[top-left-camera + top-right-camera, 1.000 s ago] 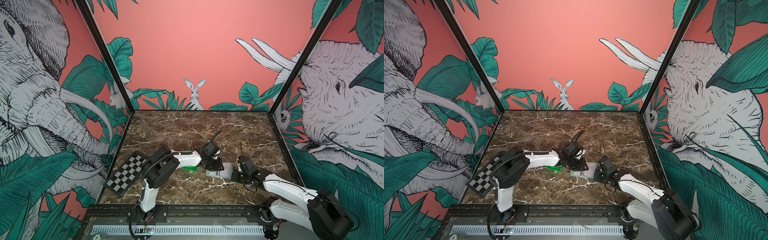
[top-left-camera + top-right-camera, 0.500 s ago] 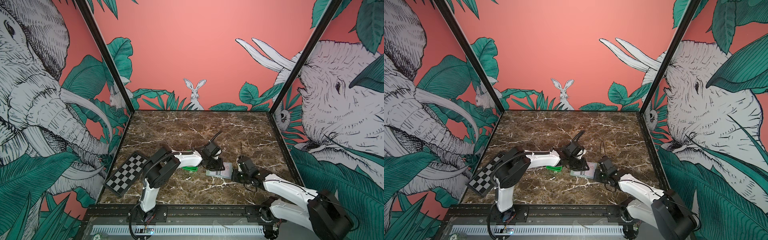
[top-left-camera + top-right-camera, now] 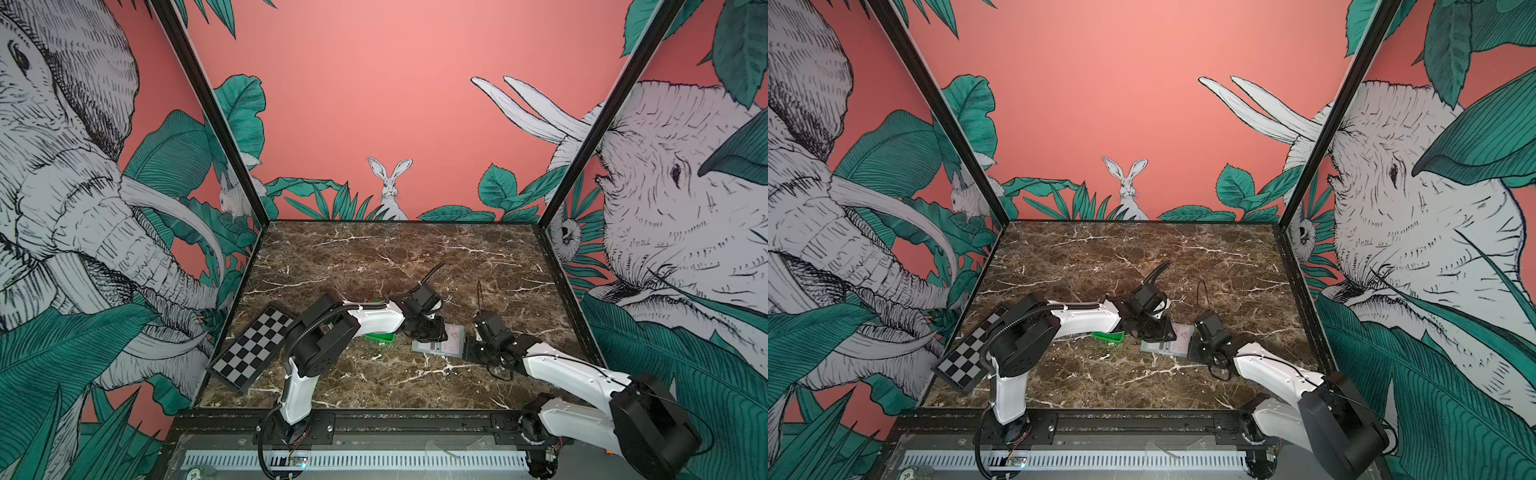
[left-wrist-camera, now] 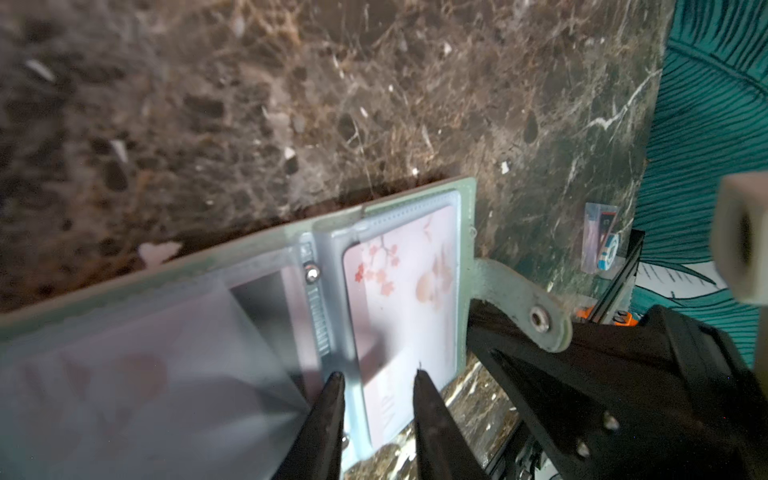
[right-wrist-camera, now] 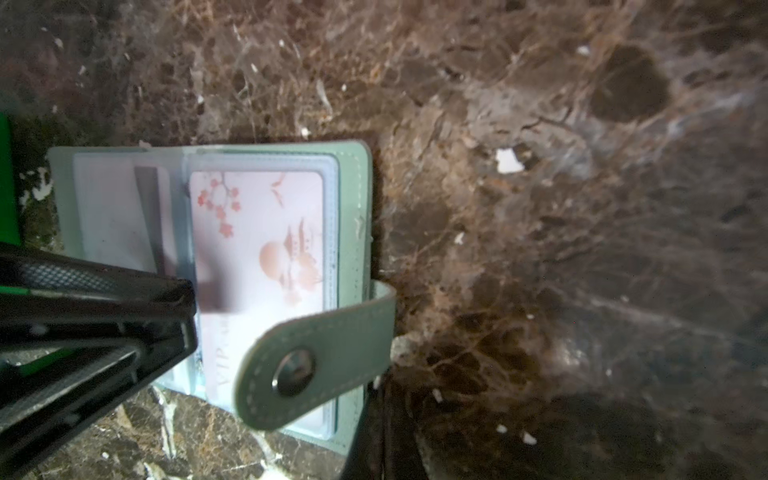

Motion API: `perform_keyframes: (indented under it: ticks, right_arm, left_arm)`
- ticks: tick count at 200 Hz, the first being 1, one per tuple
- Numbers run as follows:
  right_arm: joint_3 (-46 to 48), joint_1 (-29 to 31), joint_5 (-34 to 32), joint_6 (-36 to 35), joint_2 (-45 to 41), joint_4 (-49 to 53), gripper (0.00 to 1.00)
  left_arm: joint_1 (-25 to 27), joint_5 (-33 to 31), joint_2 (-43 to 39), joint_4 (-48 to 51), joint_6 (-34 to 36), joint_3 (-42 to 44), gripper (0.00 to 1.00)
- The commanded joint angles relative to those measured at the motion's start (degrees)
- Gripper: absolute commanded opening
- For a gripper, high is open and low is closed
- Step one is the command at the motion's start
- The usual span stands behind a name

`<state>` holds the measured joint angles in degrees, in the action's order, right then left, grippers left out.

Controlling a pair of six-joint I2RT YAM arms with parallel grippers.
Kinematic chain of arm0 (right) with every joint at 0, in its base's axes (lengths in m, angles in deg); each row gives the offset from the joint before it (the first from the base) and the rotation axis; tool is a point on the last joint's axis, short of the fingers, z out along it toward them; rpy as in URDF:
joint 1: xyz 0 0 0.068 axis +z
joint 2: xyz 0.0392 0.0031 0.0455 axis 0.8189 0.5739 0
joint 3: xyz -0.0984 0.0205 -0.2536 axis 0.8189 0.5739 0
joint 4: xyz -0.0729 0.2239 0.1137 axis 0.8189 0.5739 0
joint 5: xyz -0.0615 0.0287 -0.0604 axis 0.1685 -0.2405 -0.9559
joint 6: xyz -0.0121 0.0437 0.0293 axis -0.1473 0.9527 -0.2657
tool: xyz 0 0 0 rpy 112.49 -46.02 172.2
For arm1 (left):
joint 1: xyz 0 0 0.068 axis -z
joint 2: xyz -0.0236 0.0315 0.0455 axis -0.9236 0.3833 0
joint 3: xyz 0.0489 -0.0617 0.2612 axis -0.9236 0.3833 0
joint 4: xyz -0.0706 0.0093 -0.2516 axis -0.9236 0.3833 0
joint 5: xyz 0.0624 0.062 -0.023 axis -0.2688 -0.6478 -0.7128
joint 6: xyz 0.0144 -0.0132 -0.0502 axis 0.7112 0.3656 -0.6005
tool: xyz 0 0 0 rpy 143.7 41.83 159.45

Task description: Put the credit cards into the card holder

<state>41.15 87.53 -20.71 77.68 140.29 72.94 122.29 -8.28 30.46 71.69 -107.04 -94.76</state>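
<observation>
Top views, card holder [image 3: 441,344]: open flat on the tabletop [image 3: 374,257], toward the front, between the two arms.
Top views, left gripper [image 3: 431,332]: low over the holder's far-left part; finger gap too small to read here.
Top views, right gripper [image 3: 468,351]: at the holder's right edge, touching or just beside.
Top views, green tray [image 3: 380,337]: just left of the holder, half hidden under the left arm; contents unreadable. No loose cards visible on bare marble.
Left wrist, left fingers [image 4: 332,399]: apart, tips down at the sleeve's near edge, straddling its inner seam; clamped on nothing visible.
Left wrist, pink credit card [image 4: 407,291]: blossom print, inside the clear sleeve.
Left wrist, snap strap [image 4: 536,316]: draped over the black right gripper.
Right wrist, right fingers [image 5: 390,440]: together; dark edge beside the holder's corner; any pinch on the cover not confirmable.
Right wrist, second pale card [image 5: 112,216]: behind the opposite sleeve, blurred.
Progress: at least one card seated, probably two; likely near the end, with any remaining cards hidden.
</observation>
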Motion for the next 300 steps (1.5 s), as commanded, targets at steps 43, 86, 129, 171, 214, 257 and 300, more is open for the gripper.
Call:
perform_keyframes:
  ticks: [43, 86, 129, 171, 214, 257, 300]
  right_arm:
    - [-3.3, -0.2, -1.6, -3.0, 3.2, 0.6, 0.01]
    - [-6.7, -0.5, -2.7, -4.6, 7.4, 0.5, 0.01]
    - [-11.0, -0.9, -4.2, -6.9, 10.2, 1.9, 0.0]
    - [-12.1, -0.9, -1.2, -7.8, 8.3, 1.9, 0.01]
    - [-7.5, -0.9, 3.3, -5.8, 1.0, -0.4, 0.03]
    - [-6.4, -1.2, 6.8, -7.1, -0.2, -0.1, 0.1]
    - [-6.9, -2.3, 9.3, -7.4, 2.9, -0.8, 0.1]
  left_arm:
    - [-1.3, -2.4, -10.5, -0.7, 0.6, 4.1, 0.32]
    - [-4.1, -2.2, -17.3, -3.7, -0.6, 8.9, 0.34]
    - [-7.8, -2.9, -24.8, -5.5, -0.8, 15.8, 0.35]
    - [-10.4, -2.9, -30.4, -3.4, 1.1, 19.8, 0.35]
    - [-8.8, -0.8, -28.6, -3.1, 2.4, 18.8, 0.33]
    - [-4.8, -4.6, -23.0, -3.1, 1.7, 14.9, 0.3]
    - [-1.9, -6.4, -14.0, -3.1, 0.3, 8.6, 0.24]
